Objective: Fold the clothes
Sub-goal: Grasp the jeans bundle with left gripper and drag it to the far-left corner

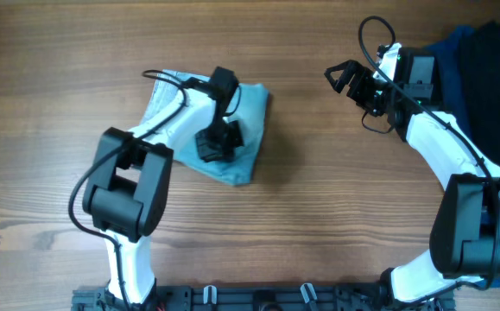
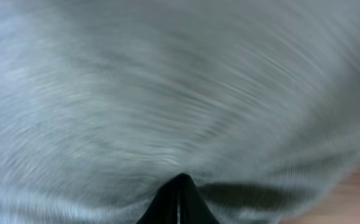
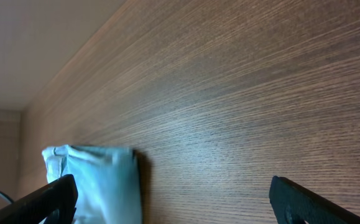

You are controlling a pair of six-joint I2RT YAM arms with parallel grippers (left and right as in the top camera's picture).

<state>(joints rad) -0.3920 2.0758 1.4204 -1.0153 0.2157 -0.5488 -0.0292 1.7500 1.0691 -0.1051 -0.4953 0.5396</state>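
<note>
The light blue denim shorts (image 1: 251, 105) lie folded into a small bundle on the wooden table, left of centre. My left gripper (image 1: 218, 142) moves fast over the top of the bundle. In the left wrist view the blurred pale fabric (image 2: 167, 81) fills the frame and the two fingers (image 2: 180, 182) are shut together with their tips against it. My right gripper (image 1: 340, 78) is open and empty over bare wood at the upper right, well apart from the shorts. In the right wrist view its fingers (image 3: 173, 190) are spread wide and the shorts (image 3: 99, 180) lie beyond them at lower left.
A pile of dark black and navy garments (image 1: 483, 52) lies at the table's far right corner, behind the right arm. Bare wooden table (image 1: 319, 216) stretches between the arms and toward the front edge.
</note>
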